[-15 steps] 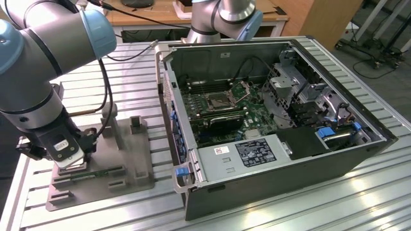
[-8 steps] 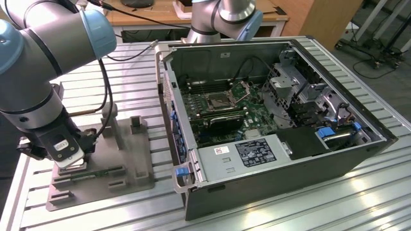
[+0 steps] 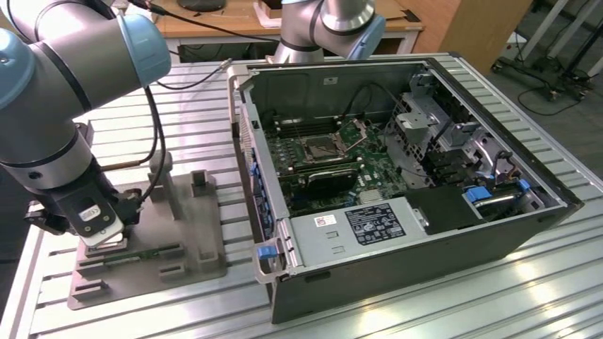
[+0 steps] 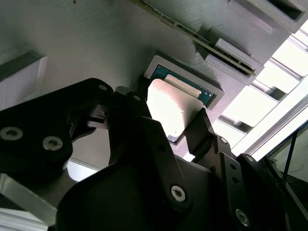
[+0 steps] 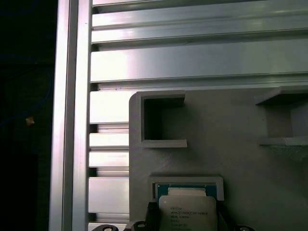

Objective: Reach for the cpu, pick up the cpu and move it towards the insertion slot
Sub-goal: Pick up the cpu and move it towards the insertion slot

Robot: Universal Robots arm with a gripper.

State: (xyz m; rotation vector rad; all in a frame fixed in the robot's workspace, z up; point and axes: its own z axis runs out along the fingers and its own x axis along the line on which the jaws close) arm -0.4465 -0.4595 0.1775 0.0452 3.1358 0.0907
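Observation:
The cpu [image 4: 168, 103] [image 5: 186, 211], a small square chip with a silvery top and green edges, lies in a shallow recess of the grey plastic fixture [image 3: 193, 226] [image 5: 231, 144]. My gripper [image 3: 102, 240] [image 4: 169, 109] [image 5: 186, 217] is lowered over it at the exterior view's left. Its black fingers [image 4: 199, 127] press against two opposite sides of the chip, shut on it. The insertion slot [image 3: 321, 148], a silver-framed socket with its metal frame hinged up, sits on the motherboard inside the open computer case [image 3: 424, 212], well to the exterior view's right of my gripper.
A long green memory stick [image 3: 141, 254] [image 4: 192, 31] lies in the fixture beside the chip. The fixture has raised blocks and pockets [image 5: 161, 120]. Everything rests on a slatted aluminium table [image 3: 188, 99]. A second arm's base [image 3: 330, 28] stands behind the case.

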